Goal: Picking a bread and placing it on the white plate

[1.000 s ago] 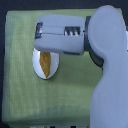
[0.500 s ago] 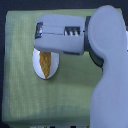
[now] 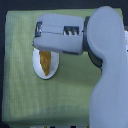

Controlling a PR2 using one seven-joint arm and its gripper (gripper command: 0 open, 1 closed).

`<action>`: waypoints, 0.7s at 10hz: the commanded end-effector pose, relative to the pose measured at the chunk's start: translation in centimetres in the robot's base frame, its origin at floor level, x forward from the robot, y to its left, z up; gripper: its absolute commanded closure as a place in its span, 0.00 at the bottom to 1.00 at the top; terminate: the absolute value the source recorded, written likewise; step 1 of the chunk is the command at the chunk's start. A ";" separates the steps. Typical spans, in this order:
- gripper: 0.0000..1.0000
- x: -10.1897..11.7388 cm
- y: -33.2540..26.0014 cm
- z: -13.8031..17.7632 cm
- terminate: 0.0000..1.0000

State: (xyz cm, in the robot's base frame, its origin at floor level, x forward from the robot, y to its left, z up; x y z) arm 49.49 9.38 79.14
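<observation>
Bread [image 3: 45, 62]: long, narrow, golden-orange-brown loaf, rough crust, lower end pointed, upper end hidden under the tool. It lies lengthwise on the oval, glossy white plate [image 3: 36, 65], within the rim. The grey, boxy tool [image 3: 44, 48] sits directly above the loaf's upper end; cannot tell whether its jaws are parted, closed, or gripping. Plate rests on the green cloth-covered desk [image 3: 20, 95]. Below and to the exterior view's left of the tool, bare cloth reaches the desk edges.

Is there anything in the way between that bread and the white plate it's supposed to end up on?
Nothing visible. The bread already lies over the white plate, with the gripper right above its upper end.
</observation>
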 end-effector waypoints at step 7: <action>0.00 3.2 -2.2 6.0 0.00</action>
State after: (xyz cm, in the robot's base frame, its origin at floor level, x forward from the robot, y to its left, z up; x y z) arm 49.80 8.98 79.32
